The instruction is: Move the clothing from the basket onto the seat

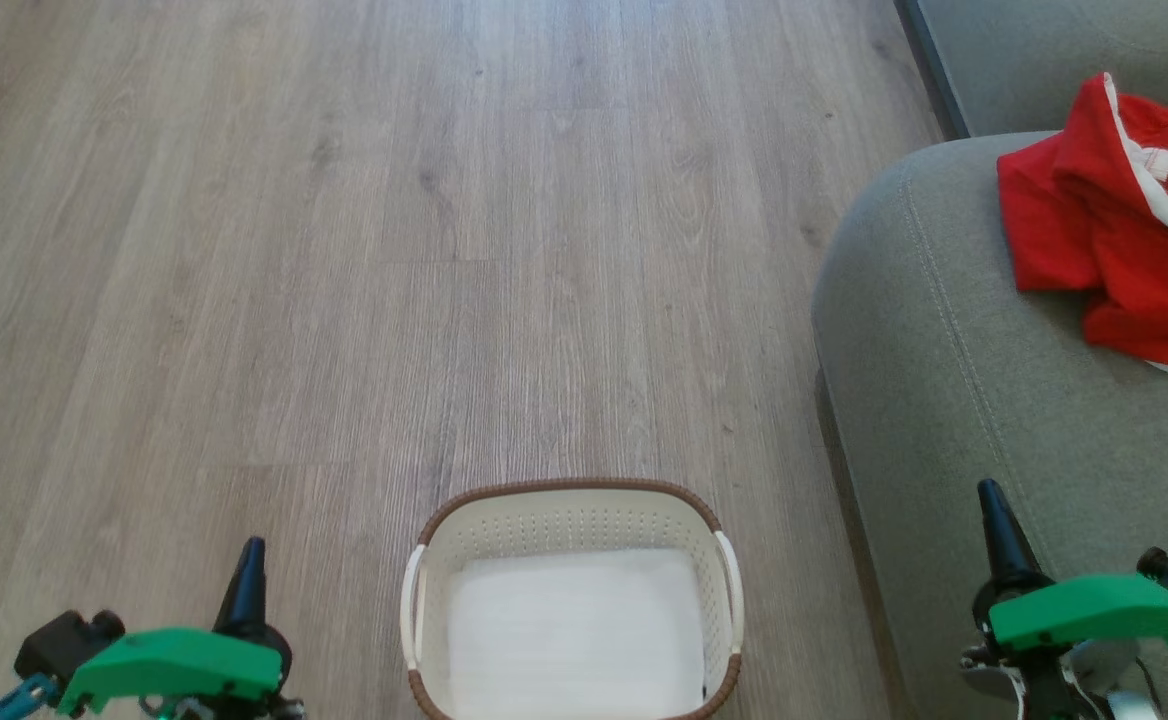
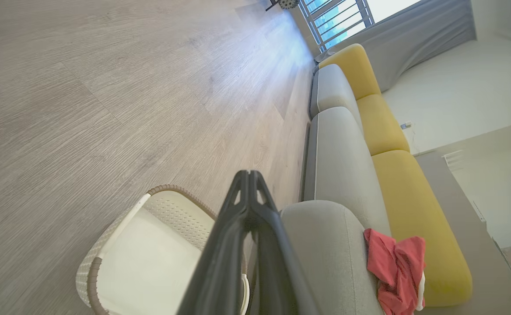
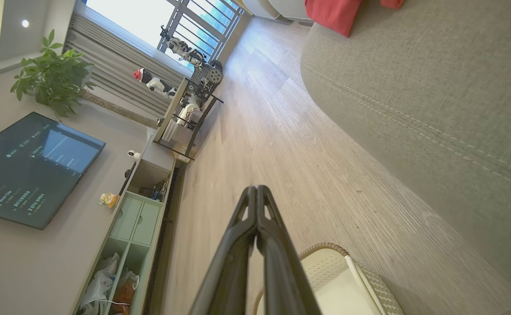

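Finding: the bright red thin-fabric clothing with white trim (image 1: 1114,230) lies in a crumpled heap on the large grey-green fabric sofa seat (image 1: 944,380), and the edge of the head view cuts off its right side. The small oval cream plastic basket with the brown woven-look rim (image 1: 574,487) stands on the wood-grain floor (image 1: 344,250) between my arms. Inside it I see the flat white liner (image 1: 574,630) and no red fabric.

My left end effector (image 1: 254,545) is clenched on nothing, to the left of the basket and well apart from the seat. My right end effector (image 1: 989,492) is also clenched and empty, and it hangs over the seat's near part.

Governing relation: the heap lies ahead of my right end effector and a little to its right, so that arm is clearly the nearer. The heap is too bunched to give a definite long axis.

Assessment: the transfer is not yet done, with a grasp still called for.
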